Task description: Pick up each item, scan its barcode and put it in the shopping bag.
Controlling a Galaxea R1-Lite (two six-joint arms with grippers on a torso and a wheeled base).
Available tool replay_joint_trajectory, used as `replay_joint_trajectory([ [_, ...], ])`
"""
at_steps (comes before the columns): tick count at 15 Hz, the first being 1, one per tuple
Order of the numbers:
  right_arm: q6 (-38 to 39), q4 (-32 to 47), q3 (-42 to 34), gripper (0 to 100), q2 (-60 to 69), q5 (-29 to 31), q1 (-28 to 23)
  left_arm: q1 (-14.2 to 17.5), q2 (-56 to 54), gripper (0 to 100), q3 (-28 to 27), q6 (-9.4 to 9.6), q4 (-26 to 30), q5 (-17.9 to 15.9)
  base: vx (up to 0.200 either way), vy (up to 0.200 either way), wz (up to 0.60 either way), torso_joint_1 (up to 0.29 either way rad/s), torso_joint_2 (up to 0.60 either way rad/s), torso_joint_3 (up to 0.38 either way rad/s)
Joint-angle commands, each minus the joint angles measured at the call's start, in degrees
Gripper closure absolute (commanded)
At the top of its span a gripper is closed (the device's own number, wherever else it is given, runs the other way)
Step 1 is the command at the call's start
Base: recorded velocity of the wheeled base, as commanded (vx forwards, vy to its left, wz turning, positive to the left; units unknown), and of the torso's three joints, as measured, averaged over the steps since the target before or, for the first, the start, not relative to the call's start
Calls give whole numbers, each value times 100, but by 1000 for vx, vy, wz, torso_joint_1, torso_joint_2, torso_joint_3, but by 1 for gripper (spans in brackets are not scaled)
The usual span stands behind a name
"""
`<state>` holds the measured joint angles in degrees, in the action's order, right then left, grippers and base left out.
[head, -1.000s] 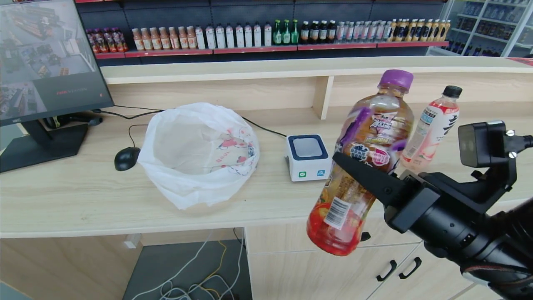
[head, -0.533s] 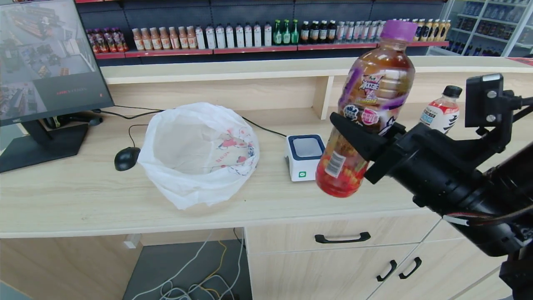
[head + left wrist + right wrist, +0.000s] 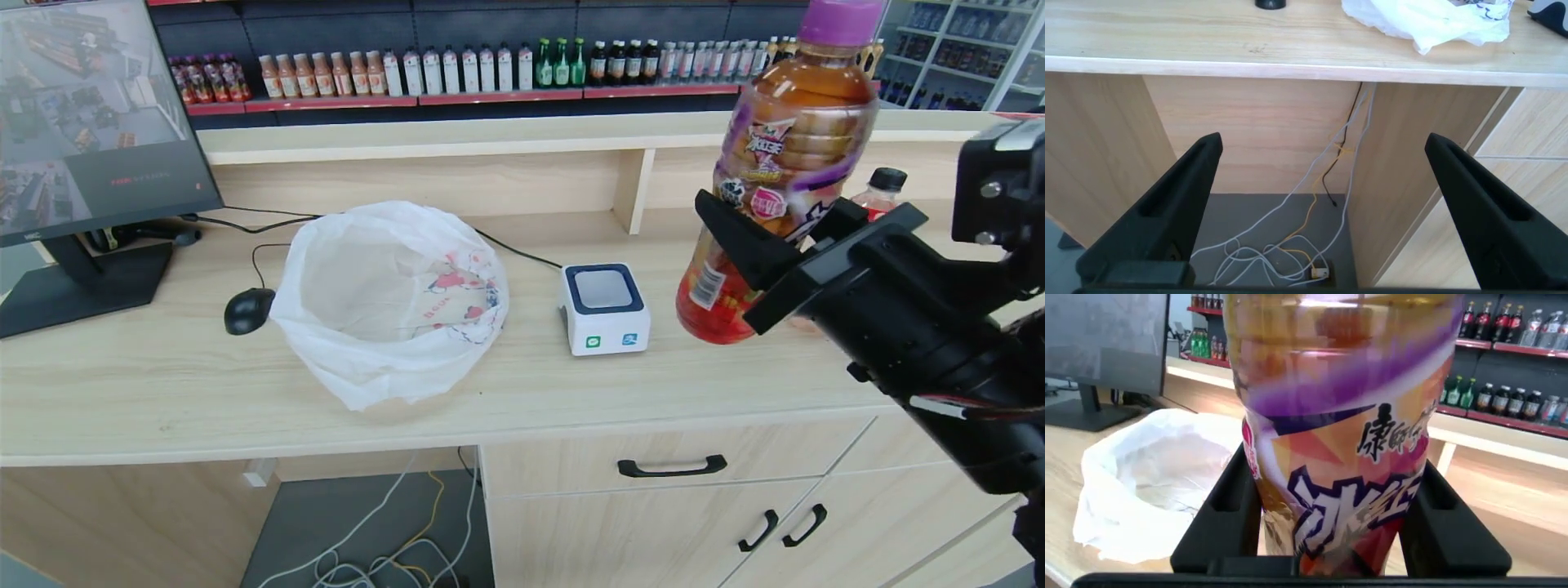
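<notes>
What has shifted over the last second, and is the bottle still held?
The right claw, still shut on the purple-capped bottle, lifted it up and to the robot's right of the scanner, tipping it nearly upright. The shopping bag, scanner and black-capped bottle on the counter stayed put.

Light is bright and even, falling from above. In the head view the bag (image 3: 367, 359) casts a soft, faint shadow on the counter (image 3: 122, 392) at lower centre. The monitor (image 3: 90, 114) at upper left carries a pale sheen. The bottle (image 3: 792, 139) at upper right glows amber, lit through. Straight edges bow slightly toward the frame's sides. The recess (image 3: 359, 523) at the bottom is dimmer.
</notes>
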<state>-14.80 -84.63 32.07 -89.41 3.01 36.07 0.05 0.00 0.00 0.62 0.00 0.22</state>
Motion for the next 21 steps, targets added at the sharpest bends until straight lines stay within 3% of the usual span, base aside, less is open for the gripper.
replay_joint_trajectory([
  [1,188,-353,-597,100,125,50,-92,4,0,0,0,-1,0,4,0,0,0,0,0,0],
  [9,179,-476,-492,100,257,77,-285,4,0,0,0,-1,0,4,0,0,0,0,0,0],
  [11,197,-476,-439,100,178,77,-285,4,0,0,0,-18,0,-4,0,200,0,2,5,2],
  [14,206,-529,-474,100,152,77,-777,4,0,0,0,-18,0,4,0,200,0,4,4,1],
  [21,-120,-537,-377,100,46,50,-795,4,0,0,0,-71,0,4,0,200,0,4,1,2],
])
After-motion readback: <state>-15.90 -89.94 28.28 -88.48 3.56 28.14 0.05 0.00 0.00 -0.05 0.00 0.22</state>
